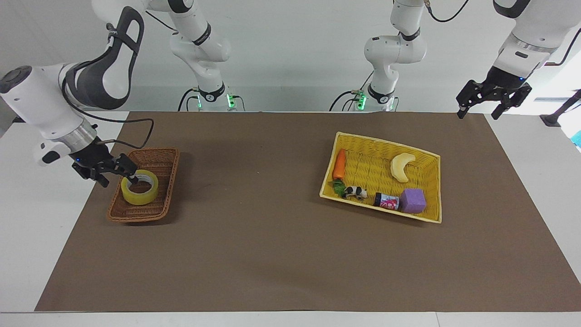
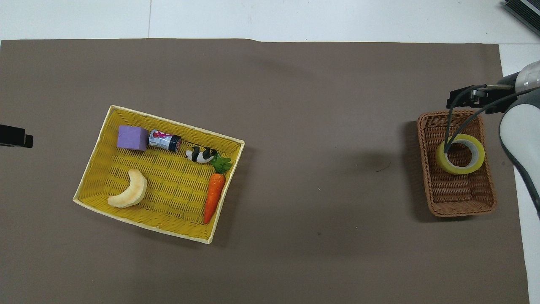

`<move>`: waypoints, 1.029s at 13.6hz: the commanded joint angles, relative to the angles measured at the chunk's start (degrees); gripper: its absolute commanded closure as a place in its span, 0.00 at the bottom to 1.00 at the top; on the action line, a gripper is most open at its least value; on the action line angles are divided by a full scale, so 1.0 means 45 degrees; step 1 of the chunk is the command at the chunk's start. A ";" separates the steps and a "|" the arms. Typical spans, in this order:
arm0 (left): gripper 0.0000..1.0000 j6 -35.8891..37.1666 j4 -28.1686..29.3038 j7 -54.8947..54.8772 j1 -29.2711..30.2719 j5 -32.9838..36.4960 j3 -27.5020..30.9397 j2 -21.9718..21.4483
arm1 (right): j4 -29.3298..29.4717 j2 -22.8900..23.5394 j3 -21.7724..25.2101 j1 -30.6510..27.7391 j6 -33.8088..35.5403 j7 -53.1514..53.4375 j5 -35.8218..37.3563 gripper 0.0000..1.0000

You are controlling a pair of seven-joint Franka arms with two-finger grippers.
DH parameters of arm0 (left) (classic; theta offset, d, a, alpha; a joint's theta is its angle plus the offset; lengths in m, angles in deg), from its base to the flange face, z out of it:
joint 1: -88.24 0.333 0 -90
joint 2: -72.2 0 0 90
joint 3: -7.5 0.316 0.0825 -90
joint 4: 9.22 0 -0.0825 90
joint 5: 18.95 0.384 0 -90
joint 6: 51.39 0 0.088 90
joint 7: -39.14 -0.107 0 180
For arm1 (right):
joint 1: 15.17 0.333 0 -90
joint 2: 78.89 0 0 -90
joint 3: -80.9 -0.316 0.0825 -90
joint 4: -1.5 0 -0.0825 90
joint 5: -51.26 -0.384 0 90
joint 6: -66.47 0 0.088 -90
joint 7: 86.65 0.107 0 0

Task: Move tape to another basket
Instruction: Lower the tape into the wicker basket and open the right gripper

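Tape [image 1: 140,187] lay flat in basket [image 1: 160,156]; right claw [image 1: 112,174] open, empty beside it; left claw [image 1: 492,97] open, waiting. Risk: claw snagging basket rim, dragging it.

One camera faces the robots from high across the table [image 1: 290,254]; another looks steeply down; both share the tabletop.

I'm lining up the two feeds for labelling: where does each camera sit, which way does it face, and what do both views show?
Facing view: high across the table, looking at both robots; both bases and arms show, the right pincer open above the wicker basket beside the tape, the left pincer waiting open over the table's edge.
Overhead view: high above the robots' end, looking steeply down and forward; only the right arm's wrist and the left pincer's tip show.
Shared: tape in the wicker basket, yellow basket with toys, half a turn apart.
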 commanded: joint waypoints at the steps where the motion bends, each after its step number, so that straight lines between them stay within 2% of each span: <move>1: 0.00 0.0288 -0.0294 0.0004 -0.0104 0.0181 0.0091 0.0095 | -0.0259 -0.0916 -0.0012 0.0441 0.0995 0.1894 0.0283 0.00; 6: 0.00 0.0288 -0.0294 0.0004 -0.0124 0.0181 0.0091 0.0076 | -0.0103 -0.2887 0.0221 0.0366 0.3027 0.2760 -0.0553 0.00; 8: 0.00 0.0288 -0.0294 0.0004 -0.0124 0.0181 0.0090 0.0095 | -0.0102 -0.3532 0.0320 0.0307 0.3921 0.2799 -0.0362 0.00; 10: 0.00 0.0288 -0.0294 0.0023 -0.0124 0.0181 0.0090 0.0095 | -0.0142 -0.3828 0.0397 0.0113 0.5075 0.2644 -0.0323 0.00; 12: 0.00 0.0288 -0.0294 0.0004 -0.0124 0.0181 0.0110 0.0095 | -0.0763 -0.3887 0.0340 0.0071 0.4926 0.2370 -0.0322 0.00; 14: 0.00 0.0288 -0.0294 0.0004 -0.0124 0.0181 0.0091 0.0095 | -0.0767 -0.3887 0.0125 0.0228 0.4808 0.2312 -0.0322 0.00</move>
